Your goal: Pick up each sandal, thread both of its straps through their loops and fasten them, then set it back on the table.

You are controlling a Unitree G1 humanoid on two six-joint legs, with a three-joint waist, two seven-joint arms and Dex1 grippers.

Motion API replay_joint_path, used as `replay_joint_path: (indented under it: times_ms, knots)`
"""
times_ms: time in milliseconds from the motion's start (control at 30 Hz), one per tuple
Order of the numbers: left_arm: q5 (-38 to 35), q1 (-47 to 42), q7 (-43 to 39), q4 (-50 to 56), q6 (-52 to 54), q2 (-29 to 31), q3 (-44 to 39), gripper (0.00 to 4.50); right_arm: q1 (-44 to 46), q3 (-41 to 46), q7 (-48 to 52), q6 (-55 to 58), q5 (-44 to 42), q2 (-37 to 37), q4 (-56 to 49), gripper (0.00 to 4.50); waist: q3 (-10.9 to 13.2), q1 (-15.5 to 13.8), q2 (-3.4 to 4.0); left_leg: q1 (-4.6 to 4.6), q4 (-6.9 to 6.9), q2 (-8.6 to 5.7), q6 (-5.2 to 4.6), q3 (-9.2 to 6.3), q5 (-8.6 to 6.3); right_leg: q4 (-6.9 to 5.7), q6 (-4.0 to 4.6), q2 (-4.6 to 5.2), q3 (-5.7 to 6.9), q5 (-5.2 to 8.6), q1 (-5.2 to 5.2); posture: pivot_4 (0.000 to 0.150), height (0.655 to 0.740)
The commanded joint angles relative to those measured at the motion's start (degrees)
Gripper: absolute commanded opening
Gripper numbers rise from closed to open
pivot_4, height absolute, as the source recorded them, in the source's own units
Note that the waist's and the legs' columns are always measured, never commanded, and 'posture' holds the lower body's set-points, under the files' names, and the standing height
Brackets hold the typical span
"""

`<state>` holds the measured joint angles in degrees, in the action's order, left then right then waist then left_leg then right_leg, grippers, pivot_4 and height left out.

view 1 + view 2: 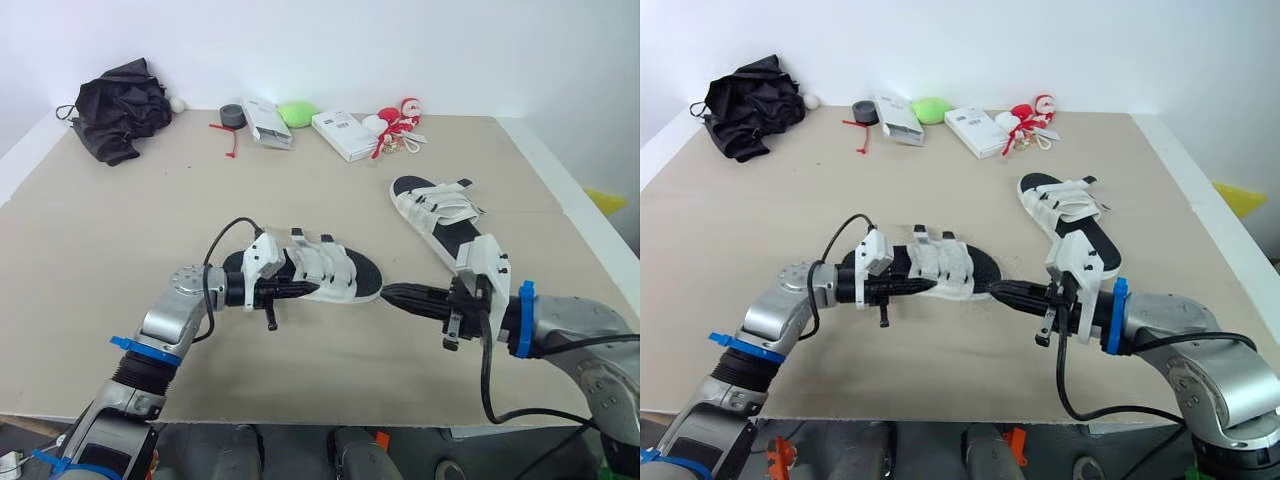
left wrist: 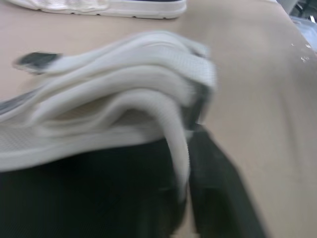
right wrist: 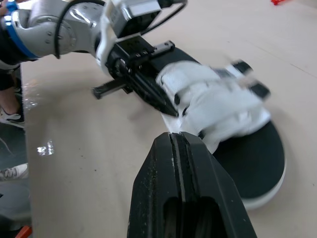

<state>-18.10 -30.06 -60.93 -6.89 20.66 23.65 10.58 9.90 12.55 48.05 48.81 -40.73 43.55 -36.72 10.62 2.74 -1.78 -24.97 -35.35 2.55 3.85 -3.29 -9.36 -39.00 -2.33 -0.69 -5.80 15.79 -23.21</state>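
While the left gripper (image 1: 312,290) pinches the near white-strapped, black-soled sandal (image 1: 362,272), likely steadying it, the right gripper (image 1: 388,293) hovers clenched, empty, beside its toe.

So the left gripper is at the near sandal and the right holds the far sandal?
No: the right gripper is shut and empty beside one end of the near sandal, per the right wrist view. The left gripper is at that sandal.
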Motion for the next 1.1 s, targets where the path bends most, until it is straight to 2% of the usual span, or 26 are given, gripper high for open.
replay_joint_path:
  times_ms: [33, 200, 267, 500, 633, 667, 800, 833, 867, 933, 1100]
  knots:
    - [0.33, -0.88, 7.41, -1.22, 3.03, -0.8, -4.15, 0.03, 1.36, -0.6, 0.13, -2.09, -0.07, 0.9, 0.29, 0.0, 0.0, 0.0, 0.0, 0.01, -0.01, 0.0, 0.0, 0.0, 0.0, -0.01, 0.0, 0.0, 0.0, 0.0, 0.01, 0.15, 0.738]
    - [6.23, -9.34, 33.98, -12.55, 5.03, -2.54, -14.1, 0.03, 5.48, -4.63, -0.39, -4.15, 2.29, 0.32, 2.34, 0.0, 0.0, 0.14, -0.01, 0.0, -0.1, 0.0, -0.12, -0.01, 0.08, -0.04, -0.05, -0.03, -0.01, -0.15, 0.0, 0.15, 0.738]
    - [5.99, -12.44, 41.45, -17.51, 5.39, -2.34, -18.36, 0.03, 7.97, -5.93, -2.04, -5.1, 3.75, -0.97, 4.42, 0.0, 0.0, 0.21, -0.01, 0.03, -0.11, 0.02, -0.22, 0.0, 0.14, -0.04, -0.04, -0.05, -0.03, -0.28, 0.0, 0.15, 0.738]
    - [6.58, -16.1, 52.59, -25.35, 4.87, -2.46, -24.37, 0.03, 12.47, -10.59, -2.38, -7.67, 6.8, -3.33, 8.13, 0.0, 0.01, 0.22, -0.02, -0.02, -0.09, 0.01, -0.34, 0.03, 0.25, -0.02, -0.11, -0.06, -0.06, -0.41, -0.05, 0.15, 0.738]
    - [5.95, -16.74, 52.56, -25.81, 3.28, -4.34, -24.19, 1.49, 14.46, -11.19, -1.56, -8.87, 6.54, -4.18, 9.15, 0.0, 0.01, -0.19, -0.03, -0.14, -0.06, -0.12, -0.29, 0.02, 0.21, 0.01, -0.25, 0.08, -0.06, -0.33, -0.06, 0.15, 0.738]
    - [5.24, -16.9, 51.91, -25.52, 2.11, -4.97, -24.48, 1.62, 15.13, -11.24, -1.41, -9.22, 6.46, -4.41, 9.36, 0.0, 0.01, -0.19, -0.02, -0.14, -0.06, -0.12, -0.29, 0.01, 0.21, 0.01, -0.25, 0.09, -0.06, -0.33, -0.06, 0.15, 0.738]
    - [4.83, -16.9, 52.01, -24.43, 1.72, -5.6, -24.97, 2.86, 16.92, -10.83, -1.72, -9.77, 5.93, -5.14, 9.53, 0.0, 0.01, -0.15, -0.03, -0.11, -0.07, -0.11, -0.26, 0.0, 0.26, 0.0, -0.2, 0.07, -0.04, -0.41, -0.05, 0.15, 0.738]
    - [5.15, -16.67, 52.86, -24.22, 2.44, -5.37, -25.16, 3.58, 17.41, -10.55, -2.04, -9.93, 5.77, -5.55, 9.66, 0.0, 0.01, -0.15, -0.02, -0.11, -0.07, -0.1, -0.16, -0.01, 0.33, 0.0, -0.22, 0.06, -0.04, -0.46, -0.06, 0.15, 0.738]
    - [5.36, -16.49, 53.47, -24.06, 2.93, -5.2, -25.3, 3.58, 17.72, -10.36, -2.25, -10.06, 5.68, -5.83, 9.77, 0.0, 0.01, -0.15, -0.03, -0.11, -0.07, -0.1, -0.16, -0.01, 0.33, 0.0, -0.22, 0.06, -0.04, -0.46, -0.05, 0.15, 0.738]
    - [4.83, -15.38, 53.91, -21.94, 5.14, -4.73, -25.86, 4.4, 18.34, -9.82, -3.08, -10.32, 5.39, -6.68, 9.98, 0.0, 0.01, -0.14, -0.03, -0.1, -0.07, -0.1, -0.16, -0.01, 0.33, 0.0, -0.22, 0.06, -0.04, -0.46, -0.05, 0.15, 0.738]
    - [2.48, -9.01, 55.07, -9.38, 13.47, -4.35, -27.22, 4.47, 18.83, -7.24, -5.31, -10.7, 2.89, -9.78, 10.18, 0.0, 0.01, 0.16, -0.03, -0.11, -0.04, -0.04, -0.15, 0.01, 0.32, -0.02, -0.21, 0.03, -0.08, -0.46, -0.08, 0.15, 0.738]
